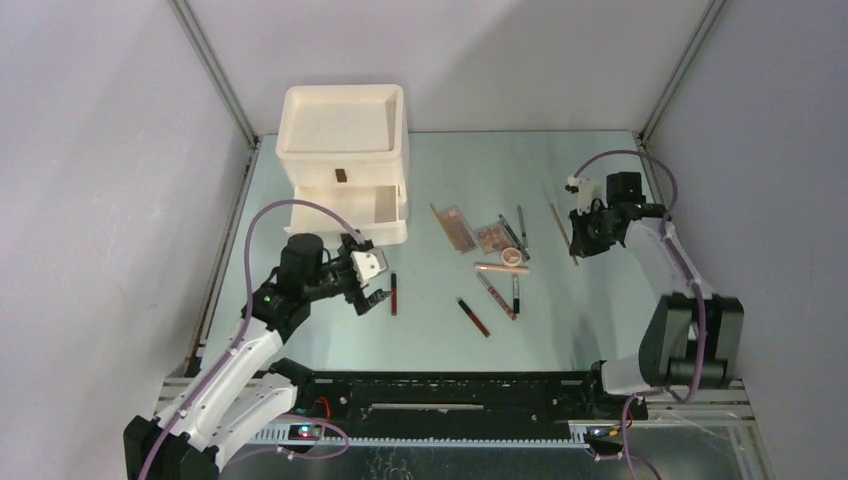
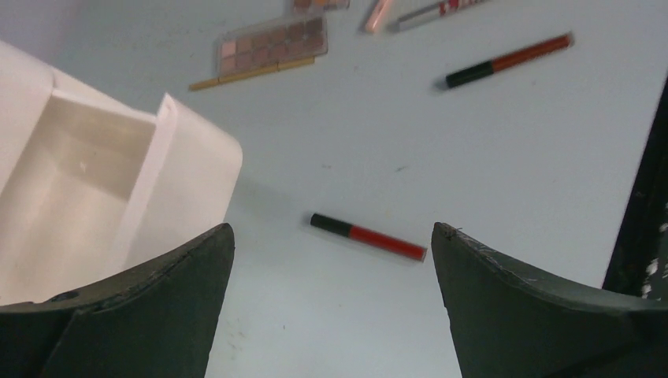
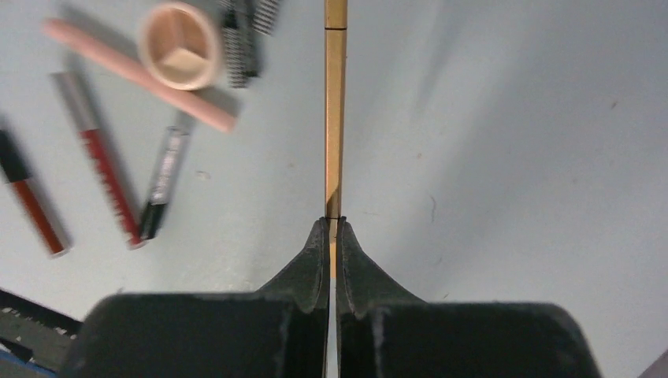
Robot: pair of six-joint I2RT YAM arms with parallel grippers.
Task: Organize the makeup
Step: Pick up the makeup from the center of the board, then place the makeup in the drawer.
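My right gripper is shut on a thin gold pencil, gripped near one end; in the right wrist view the pencil runs straight out from the shut gripper. My left gripper is open and empty, hovering over a red-and-black tube that lies on the table between its fingers, next to the open drawer. Two pink-brown palettes, a round compact, a peach tube, further tubes and pencils lie mid-table.
The cream drawer box stands at the back left, its lower drawer pulled out toward my left gripper. Grey walls close in the table on the left, right and back. The arm bases and a black rail run along the near edge.
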